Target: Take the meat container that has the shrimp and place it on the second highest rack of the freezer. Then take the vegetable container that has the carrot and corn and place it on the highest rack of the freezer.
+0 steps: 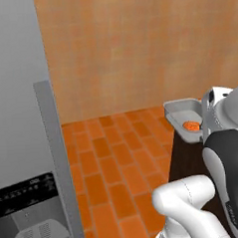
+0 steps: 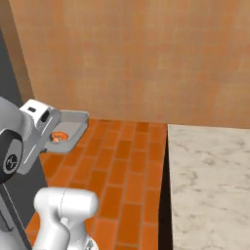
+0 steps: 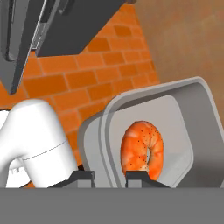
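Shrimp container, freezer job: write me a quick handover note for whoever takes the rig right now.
Gripper: shut on the rim of the grey meat container, holding it up in the air over the brick floor.
Shrimp: lying inside that container.
Freezer: at the left of the left base view, its door closed toward the camera; the racks can't be seen.
Done: shrimp container picked up.
Left: set it on the second highest rack, then fetch the carrot and corn container and put it on the highest rack.
Marble counter stands to the right.
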